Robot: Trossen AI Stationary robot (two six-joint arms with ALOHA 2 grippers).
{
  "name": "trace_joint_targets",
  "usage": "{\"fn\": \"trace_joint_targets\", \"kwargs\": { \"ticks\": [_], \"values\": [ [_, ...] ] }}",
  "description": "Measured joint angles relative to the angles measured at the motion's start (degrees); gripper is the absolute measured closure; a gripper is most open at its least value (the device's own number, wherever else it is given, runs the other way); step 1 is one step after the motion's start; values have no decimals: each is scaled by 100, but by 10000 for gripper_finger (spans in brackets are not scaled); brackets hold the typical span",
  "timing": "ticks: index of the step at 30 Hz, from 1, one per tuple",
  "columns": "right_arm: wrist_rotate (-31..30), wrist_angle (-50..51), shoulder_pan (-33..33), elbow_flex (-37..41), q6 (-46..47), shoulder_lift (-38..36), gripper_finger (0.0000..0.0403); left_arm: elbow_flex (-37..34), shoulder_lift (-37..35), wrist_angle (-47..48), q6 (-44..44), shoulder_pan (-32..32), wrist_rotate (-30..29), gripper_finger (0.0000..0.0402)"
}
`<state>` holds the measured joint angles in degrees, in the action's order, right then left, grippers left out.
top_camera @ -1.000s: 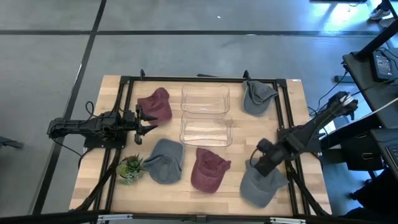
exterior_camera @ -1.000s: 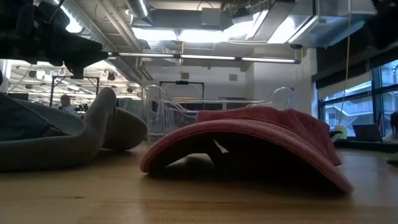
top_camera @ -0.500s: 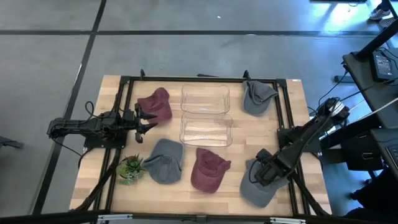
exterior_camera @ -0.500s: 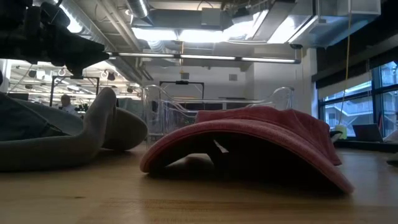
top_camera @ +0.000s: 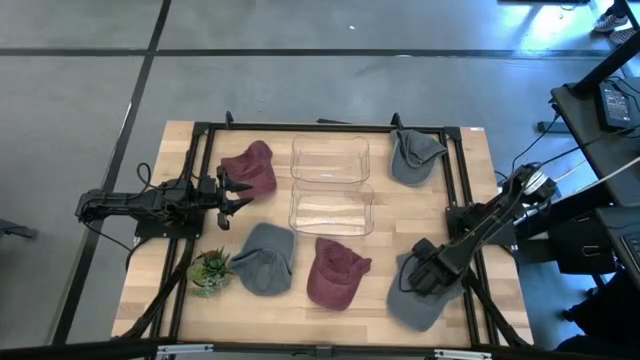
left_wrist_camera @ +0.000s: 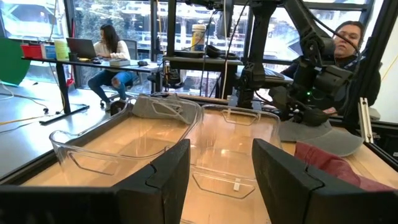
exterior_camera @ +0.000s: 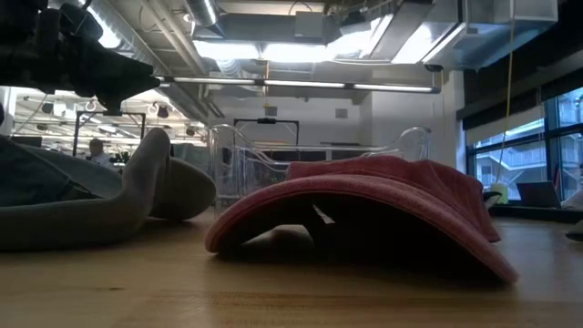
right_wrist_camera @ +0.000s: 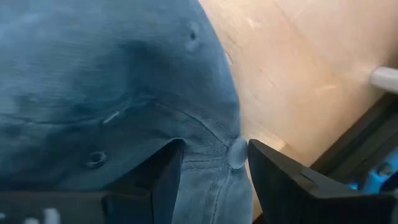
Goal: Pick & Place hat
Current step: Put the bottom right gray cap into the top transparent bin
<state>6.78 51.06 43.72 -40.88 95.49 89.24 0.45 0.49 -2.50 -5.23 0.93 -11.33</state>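
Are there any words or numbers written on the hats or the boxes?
No readable text anywhere.
Grey hat under the right hand: only stitching and eyelets, no words.
Red hat: no label shows.
Clear boxes: no print visible.
Room behind: too small to read.

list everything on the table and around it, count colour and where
grey caps: 3; one at the far right, one near centre-left, one near right under the right gripper
red caps: 2; far left, near centre
clear bins: 2, side by side at table centre
plant: 1, green, near left corner
people: 2, seated beyond the table
left gripper: open, by the far red cap
right gripper: open, down on the near right grey cap
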Motion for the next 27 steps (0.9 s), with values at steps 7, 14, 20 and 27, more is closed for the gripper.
{"fn": "trace_joint_targets", "kwargs": {
  "ticks": [7, 14, 20, 27],
  "values": [
    [54, -248, -2, 232, 55, -58, 219, 1, 4, -2, -1, -1, -12, 233],
    [39, -355, -2, 242, -143, -52, 292, 0, 4, -11, -2, -1, -81, 233],
    [-4, -225, 1, 238, -183, -43, 368, 0, 4, -20, -4, -1, -105, 233],
    [-292, 1256, 44, -373, -196, 26, 368, 1, 4, -24, -4, 0, -114, 233]
  ]
}}
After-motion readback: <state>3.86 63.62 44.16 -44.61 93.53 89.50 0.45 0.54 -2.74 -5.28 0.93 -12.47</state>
